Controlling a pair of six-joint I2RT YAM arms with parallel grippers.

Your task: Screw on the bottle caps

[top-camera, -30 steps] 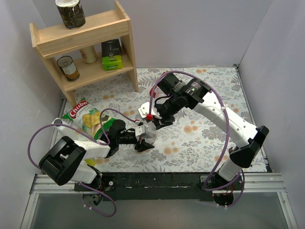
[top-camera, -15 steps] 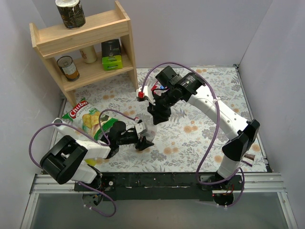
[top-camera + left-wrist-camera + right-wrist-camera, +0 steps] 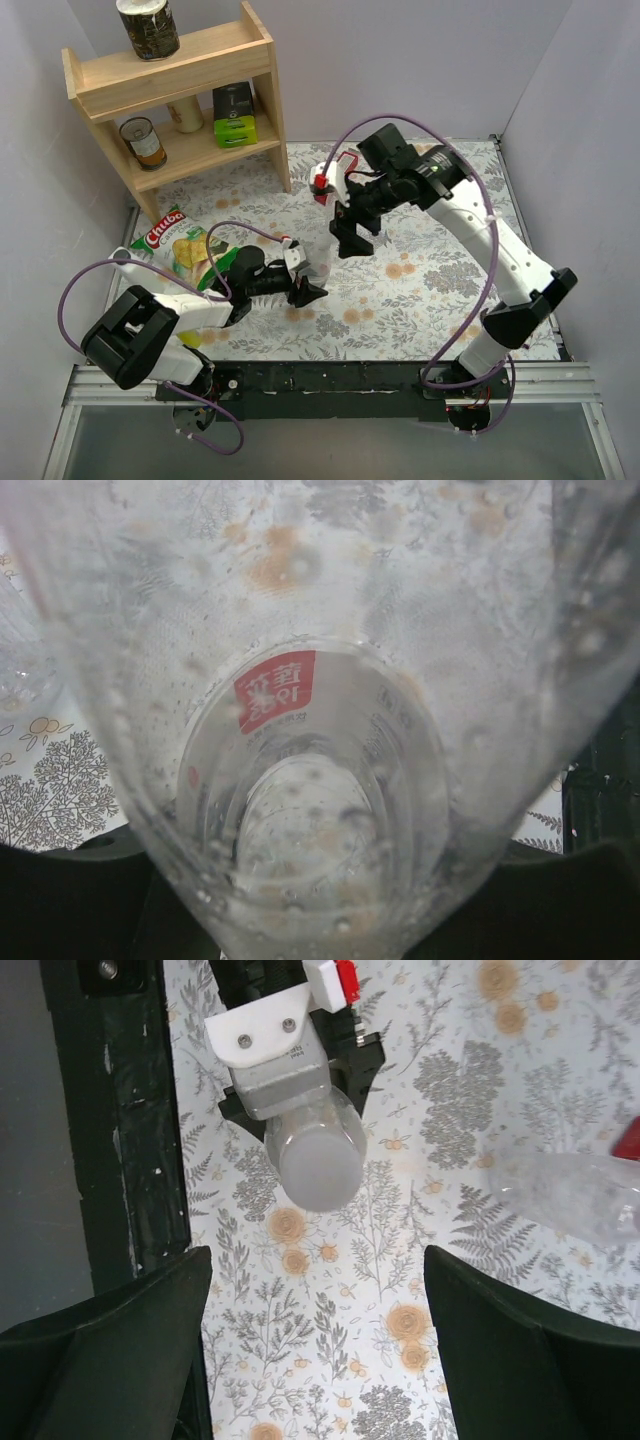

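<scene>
My left gripper (image 3: 305, 285) (image 3: 300, 1110) is shut on a clear plastic bottle (image 3: 318, 263) (image 3: 305, 1130) and holds it upright over the floral mat. A pale whitish cap (image 3: 320, 1165) sits on that bottle's neck. In the left wrist view the bottle (image 3: 320, 730) fills the frame, a red label patch (image 3: 275, 690) showing through it, with the gripper (image 3: 320, 905) closed around it. My right gripper (image 3: 350, 235) (image 3: 315, 1350) hangs open above and beyond the cap, with nothing between its fingers. A second clear bottle (image 3: 575, 1195) lies on the mat.
A wooden shelf (image 3: 180, 90) with cans and a green box stands at the back left. A chip bag (image 3: 185, 250) lies beside the left arm. The black rail (image 3: 300, 385) (image 3: 120, 1110) marks the table's near edge. Grey walls close in the sides.
My right gripper has let go of the cap on the held bottle, opened wide and drawn up and back to the right. The left gripper has kept its hold on the bottle.
</scene>
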